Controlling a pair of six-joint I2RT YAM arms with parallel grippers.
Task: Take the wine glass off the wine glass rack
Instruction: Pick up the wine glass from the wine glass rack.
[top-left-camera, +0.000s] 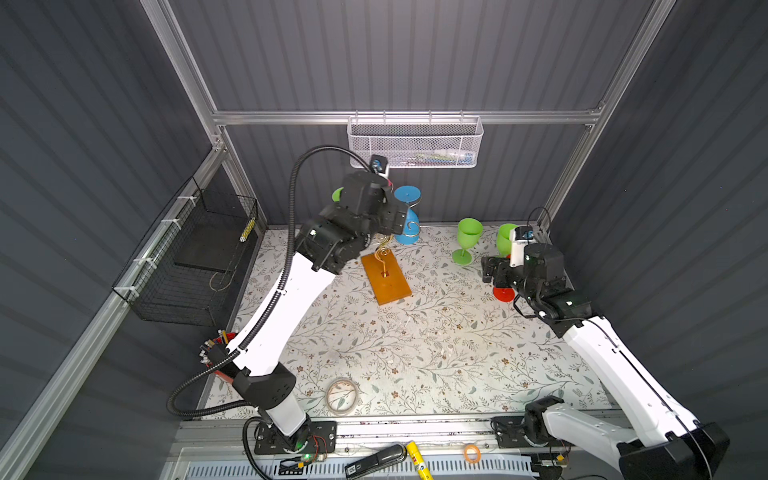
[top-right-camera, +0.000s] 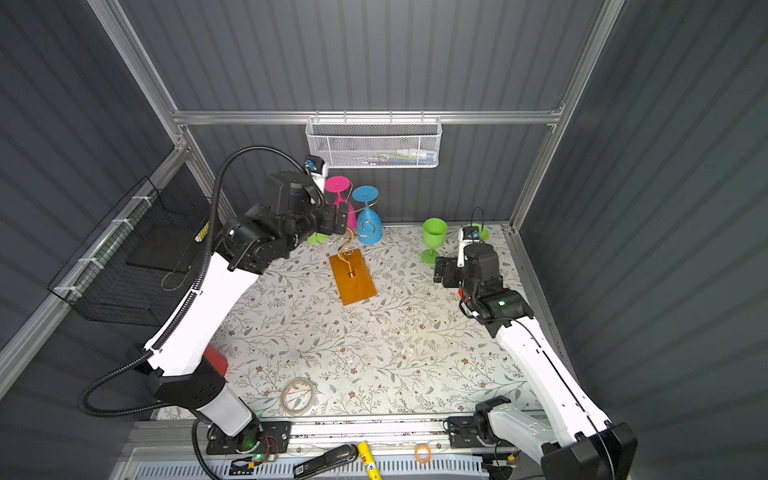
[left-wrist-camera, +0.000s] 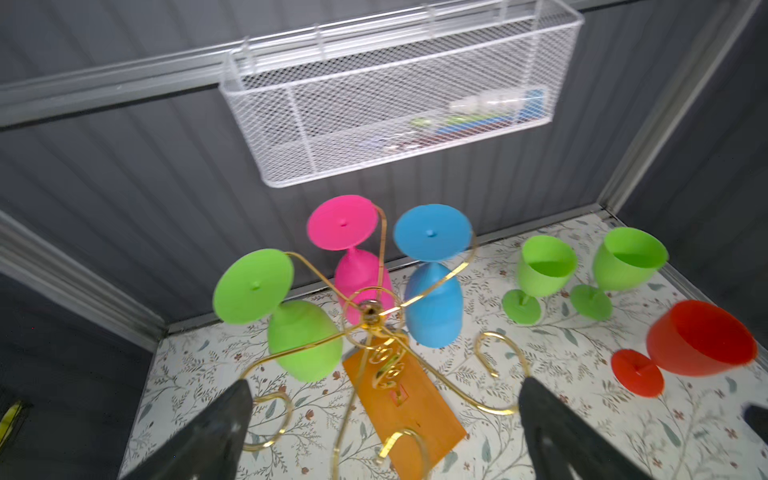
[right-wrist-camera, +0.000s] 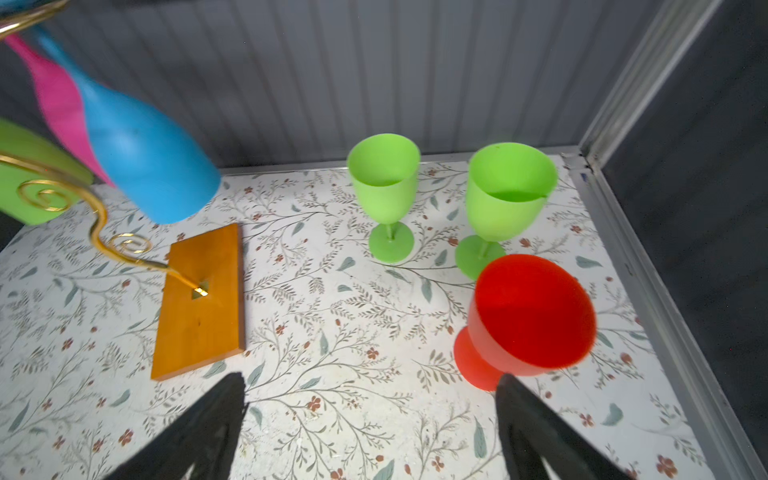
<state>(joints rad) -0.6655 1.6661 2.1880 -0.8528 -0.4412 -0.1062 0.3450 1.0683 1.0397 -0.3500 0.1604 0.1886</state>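
Left wrist view: three are left hanging on the wine glass rack (left-wrist-camera: 370, 309) by the table's (left-wrist-camera: 582, 415) back edge: green glass (left-wrist-camera: 305, 340), pink glass (left-wrist-camera: 361, 286), blue glass (left-wrist-camera: 434, 307). Two green goblets (left-wrist-camera: 546, 266) (left-wrist-camera: 627, 257) and a red goblet (left-wrist-camera: 700, 336) stand freed near the back right corner. My left gripper (left-wrist-camera: 386, 384) and right gripper (right-wrist-camera: 370, 379) gape wide, both empty.

Gold wire for the wine glass rack (left-wrist-camera: 370, 309), orange-brown wood for its base (left-wrist-camera: 432, 411). Hung there: pink glass (left-wrist-camera: 361, 282), blue glass (left-wrist-camera: 434, 307), lime hanging glass (left-wrist-camera: 305, 340). On the counter (right-wrist-camera: 353, 332) (white, sprigged with grey-green leaves and rust flowers): one lime goblet (right-wrist-camera: 384, 183), a second lime goblet (right-wrist-camera: 505, 195), a red goblet (right-wrist-camera: 532, 311). White mesh basket (left-wrist-camera: 374, 124), blurred contents perhaps blue and green.
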